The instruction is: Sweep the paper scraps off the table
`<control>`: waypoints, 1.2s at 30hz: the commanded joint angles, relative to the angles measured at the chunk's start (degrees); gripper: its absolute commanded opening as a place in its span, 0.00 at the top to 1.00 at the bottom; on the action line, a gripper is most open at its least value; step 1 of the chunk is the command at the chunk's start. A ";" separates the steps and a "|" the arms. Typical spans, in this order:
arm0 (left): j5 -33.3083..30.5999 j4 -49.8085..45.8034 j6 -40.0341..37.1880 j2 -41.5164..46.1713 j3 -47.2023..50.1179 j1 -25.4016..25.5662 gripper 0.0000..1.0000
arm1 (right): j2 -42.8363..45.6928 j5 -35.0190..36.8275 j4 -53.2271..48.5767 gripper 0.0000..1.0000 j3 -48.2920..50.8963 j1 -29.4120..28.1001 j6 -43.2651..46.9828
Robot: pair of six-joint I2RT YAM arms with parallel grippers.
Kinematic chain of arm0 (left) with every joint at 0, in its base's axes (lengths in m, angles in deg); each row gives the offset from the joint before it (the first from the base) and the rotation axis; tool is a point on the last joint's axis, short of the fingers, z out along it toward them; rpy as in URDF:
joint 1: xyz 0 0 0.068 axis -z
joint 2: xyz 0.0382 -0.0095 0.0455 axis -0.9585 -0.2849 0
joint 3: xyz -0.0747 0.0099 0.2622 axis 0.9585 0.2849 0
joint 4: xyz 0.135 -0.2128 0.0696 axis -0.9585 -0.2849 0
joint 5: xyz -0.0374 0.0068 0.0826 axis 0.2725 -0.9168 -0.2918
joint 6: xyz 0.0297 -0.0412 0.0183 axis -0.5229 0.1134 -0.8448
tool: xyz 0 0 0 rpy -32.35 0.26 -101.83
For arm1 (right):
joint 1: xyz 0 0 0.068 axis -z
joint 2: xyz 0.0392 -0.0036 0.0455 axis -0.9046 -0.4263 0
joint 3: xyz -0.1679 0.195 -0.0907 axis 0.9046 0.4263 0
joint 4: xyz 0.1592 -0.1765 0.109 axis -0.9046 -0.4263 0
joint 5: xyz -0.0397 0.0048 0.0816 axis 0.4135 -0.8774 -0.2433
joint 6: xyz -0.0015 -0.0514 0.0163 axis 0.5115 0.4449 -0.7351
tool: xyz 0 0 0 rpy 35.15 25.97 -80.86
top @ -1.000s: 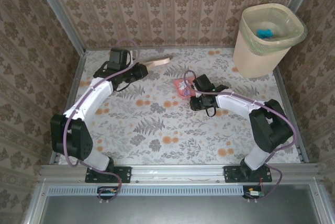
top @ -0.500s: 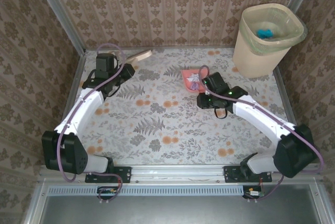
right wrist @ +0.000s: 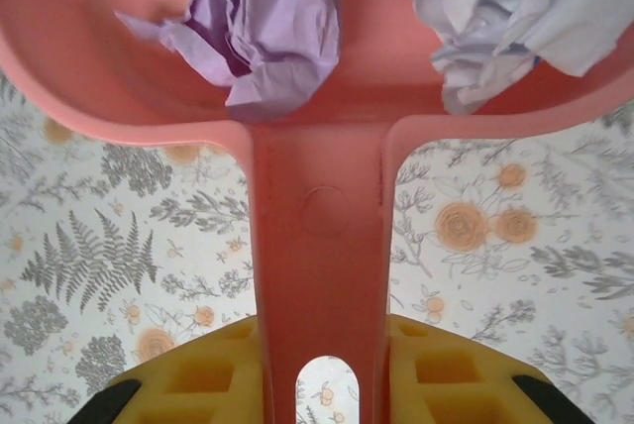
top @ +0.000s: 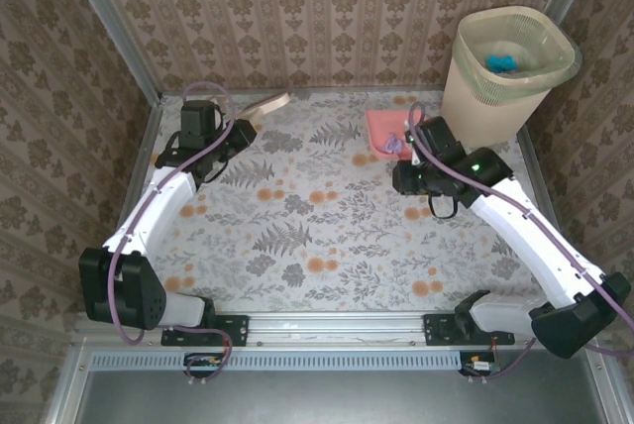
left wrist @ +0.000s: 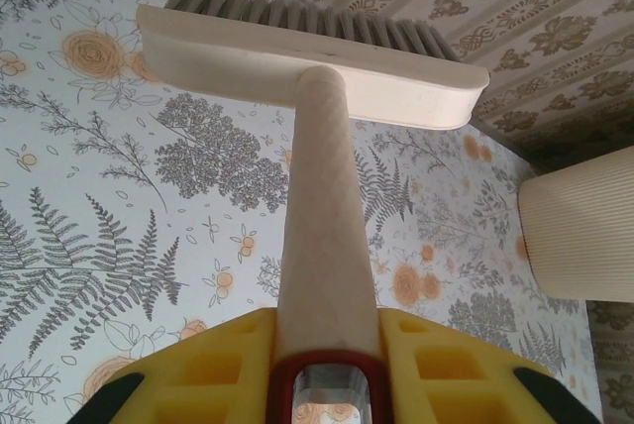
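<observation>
Spillage was the risk: with the right gripper (right wrist: 322,370) clamped on the dustpan (right wrist: 317,216), the paper scraps (right wrist: 267,33) lying loose in it at upper right near the bin (top: 505,77), and the left gripper (left wrist: 327,360) clamped on the brush (left wrist: 307,57), an early tilt could have scattered them across the bench (top: 297,246).

Bin (top: 493,102) far-R corner; mid table (top: 297,208) free

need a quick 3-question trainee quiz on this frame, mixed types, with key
1. True or false: the left gripper holds the dustpan.
2. What lies in the dustpan? A) a purple wad and a white wad B) two teal wads C) nothing
3. Which container stands at the far right corner of the table?
Key: 1. False: it grips the brush; the right gripper holds the dustpan. 2. A. 3. The beige bin.
</observation>
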 commanded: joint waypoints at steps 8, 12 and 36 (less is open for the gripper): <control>2.85 3.78 0.80 1.14 0.27 -1.06 1.00 | -17.95 0.81 -15.95 1.00 -33.00 4.81 2.60; 3.49 4.08 0.80 0.58 0.14 -1.24 1.00 | -24.54 -5.51 -14.66 1.00 -43.54 7.94 1.33; 4.50 4.82 0.45 -2.35 -0.84 -1.35 1.00 | -49.87 -48.52 16.88 1.00 -71.55 42.41 -40.73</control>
